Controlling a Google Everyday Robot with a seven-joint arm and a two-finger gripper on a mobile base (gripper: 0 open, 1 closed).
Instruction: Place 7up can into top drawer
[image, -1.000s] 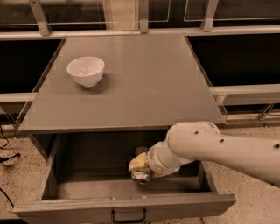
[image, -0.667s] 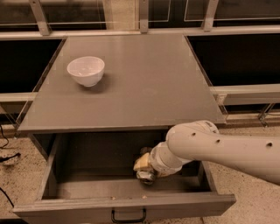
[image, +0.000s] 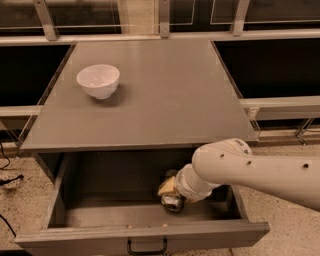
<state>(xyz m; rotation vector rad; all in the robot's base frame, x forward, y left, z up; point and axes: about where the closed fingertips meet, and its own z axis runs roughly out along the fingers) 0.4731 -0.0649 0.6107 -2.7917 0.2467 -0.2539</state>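
The top drawer (image: 145, 234) of the grey cabinet is pulled open below the tabletop, its dark handle at the front. My white arm reaches in from the right. My gripper (image: 171, 196) is low inside the drawer, right of its middle, shut on the 7up can (image: 173, 203). Only the can's silvery end shows under the yellowish fingers (image: 166, 187); it hangs just over or on the drawer floor, I cannot tell which. The wrist hides the rest of the can.
A white bowl (image: 98, 80) stands on the grey tabletop (image: 165, 95) at the back left. Dark window panels and metal rails run behind and beside the cabinet. Cables lie on the speckled floor at the left.
My gripper and the can in it have shifted a little to the right and slightly lower inside the drawer. Bowl and drawer have not moved.
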